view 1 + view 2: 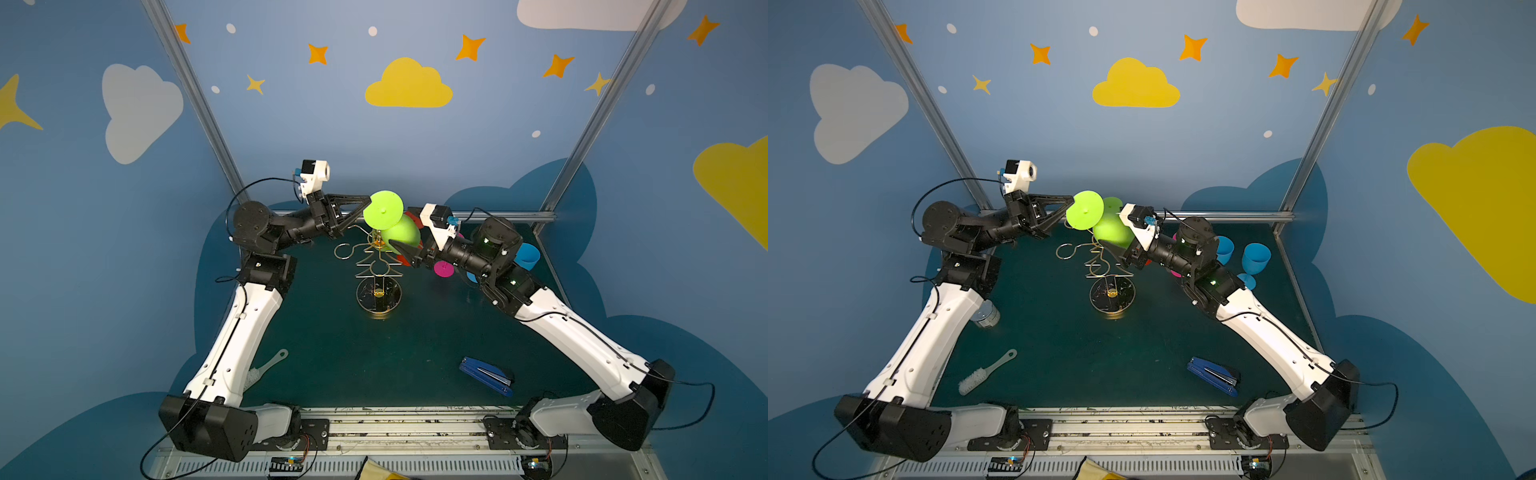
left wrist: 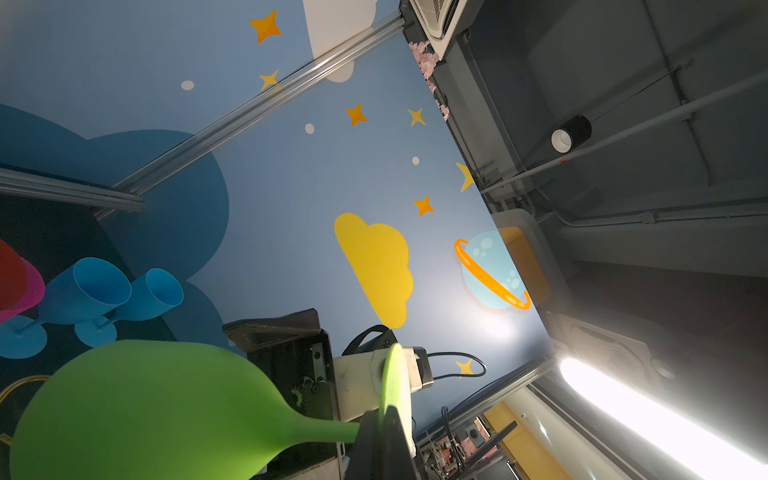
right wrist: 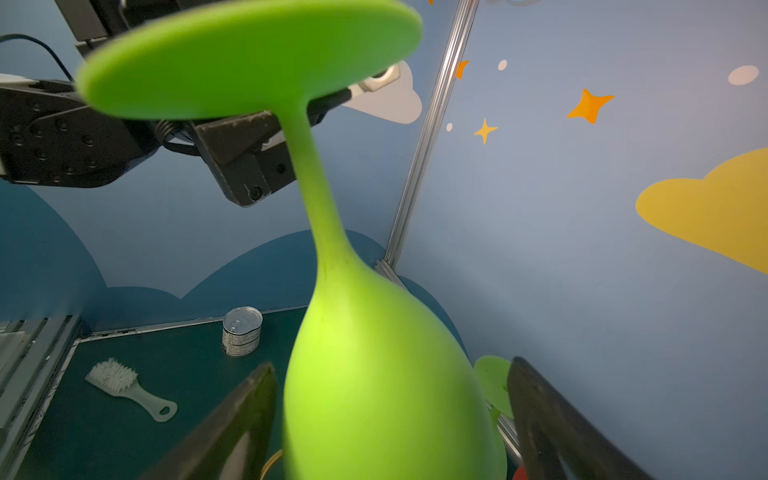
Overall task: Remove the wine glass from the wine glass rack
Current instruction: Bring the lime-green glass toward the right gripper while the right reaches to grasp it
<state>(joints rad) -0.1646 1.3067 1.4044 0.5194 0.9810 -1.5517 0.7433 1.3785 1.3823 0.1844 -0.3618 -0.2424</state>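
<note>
A lime-green wine glass [image 1: 401, 235] [image 1: 1113, 235] hangs foot up and tilted above the top of the wine glass rack [image 1: 379, 294] [image 1: 1112, 294], a gold wire stand with a round dark base. I cannot tell whether the glass touches the wire. My left gripper [image 1: 368, 202] [image 2: 386, 432] is shut on the rim of the glass's foot [image 2: 395, 382]. My right gripper [image 3: 390, 415] [image 1: 1115, 233] stands open around the bowl [image 3: 374, 374], with a gap on each side between its fingers [image 3: 249, 407] and the bowl.
Two blue glasses [image 1: 1254, 257], a pink one [image 1: 444, 268] and a red one [image 1: 411, 218] stand at the back right. A second green disc [image 3: 494, 386] shows behind the bowl. A blue stapler [image 1: 486, 376], a brush [image 1: 984, 372] and a tin can [image 3: 242, 330] lie on the mat.
</note>
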